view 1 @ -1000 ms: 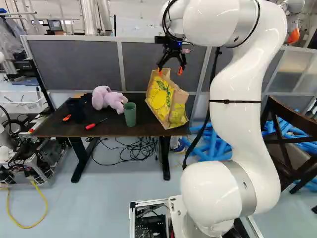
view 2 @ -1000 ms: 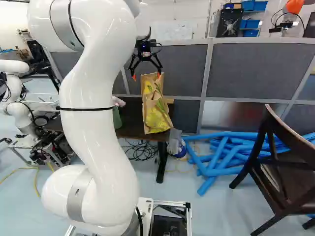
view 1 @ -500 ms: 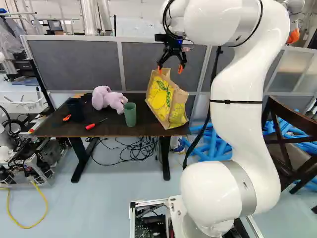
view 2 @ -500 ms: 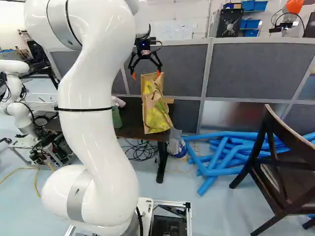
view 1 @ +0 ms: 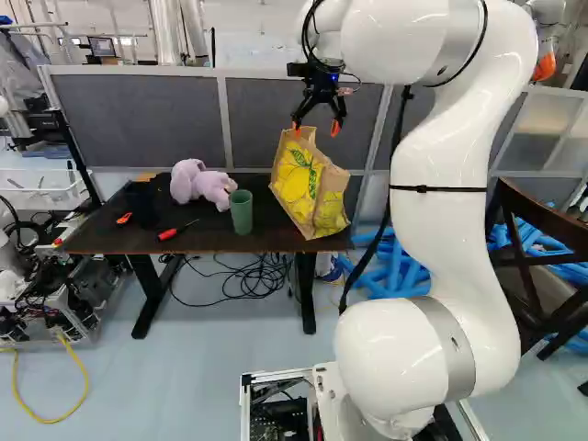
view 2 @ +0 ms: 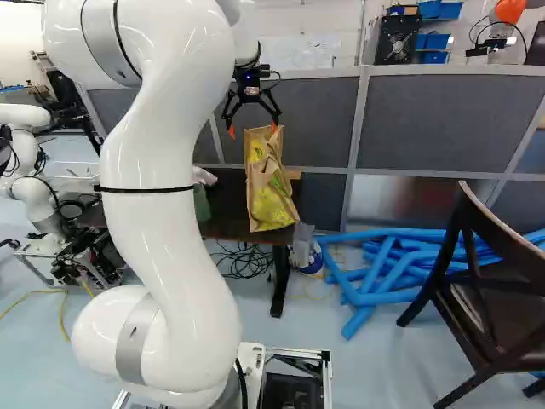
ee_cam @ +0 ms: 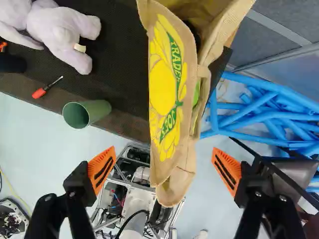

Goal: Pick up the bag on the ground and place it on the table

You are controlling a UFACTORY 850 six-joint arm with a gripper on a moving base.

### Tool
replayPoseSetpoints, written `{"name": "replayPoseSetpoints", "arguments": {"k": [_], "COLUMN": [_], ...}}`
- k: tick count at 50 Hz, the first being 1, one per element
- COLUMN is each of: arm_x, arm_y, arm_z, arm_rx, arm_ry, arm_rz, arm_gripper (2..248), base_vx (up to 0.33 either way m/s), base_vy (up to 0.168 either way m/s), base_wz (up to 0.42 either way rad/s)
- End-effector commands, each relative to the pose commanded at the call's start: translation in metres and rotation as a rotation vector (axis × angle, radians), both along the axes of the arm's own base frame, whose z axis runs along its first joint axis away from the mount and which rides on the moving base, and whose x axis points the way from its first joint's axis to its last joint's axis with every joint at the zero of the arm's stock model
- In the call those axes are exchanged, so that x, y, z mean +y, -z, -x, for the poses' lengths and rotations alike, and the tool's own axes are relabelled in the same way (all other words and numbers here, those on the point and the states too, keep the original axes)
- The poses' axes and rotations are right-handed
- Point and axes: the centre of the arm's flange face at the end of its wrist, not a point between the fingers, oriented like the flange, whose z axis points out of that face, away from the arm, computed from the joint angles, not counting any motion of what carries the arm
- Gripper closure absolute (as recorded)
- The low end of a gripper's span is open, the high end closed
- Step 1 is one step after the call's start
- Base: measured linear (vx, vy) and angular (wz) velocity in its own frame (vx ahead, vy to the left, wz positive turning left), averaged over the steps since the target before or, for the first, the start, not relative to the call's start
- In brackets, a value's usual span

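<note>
Orange-padded and spread wide, the gripper (ee_cam: 164, 148) holds nothing and should rise straight, clear of the bag (ee_cam: 167, 89).

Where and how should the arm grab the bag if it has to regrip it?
I'd pinch the top rim of the bag, with the gripper coming straight down and one finger outside each broad side. The rim points up at the gripper from the table, and in the wrist view the bag is narrow across the finger gap, already between the open fingers.
</note>
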Motion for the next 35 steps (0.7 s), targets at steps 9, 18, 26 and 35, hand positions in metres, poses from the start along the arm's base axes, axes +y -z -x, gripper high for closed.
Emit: {"name": "replayPoseSetpoints", "arguments": {"k": [9,18,26,35], "arm_x": [0.0000,0.0000,0.0000,0.0000], "arm_y": [0.0000,0.0000,0.0000,0.0000], "arm_z": [0.0000,0.0000,0.0000,0.0000], "arm_rx": [0.000,0.000,0.000,0.000], "arm_ry": [0.000,0.000,0.000,0.000], "arm_rz": [0.000,0.000,0.000,0.000], "arm_gripper": [3,3,3,3], "base_vx": [0.000,-0.031,-0.057,-0.082], "base_vy": [0.000,0.000,0.000,-0.001], "base_wz": [0.000,0.001,0.002,0.003]}}
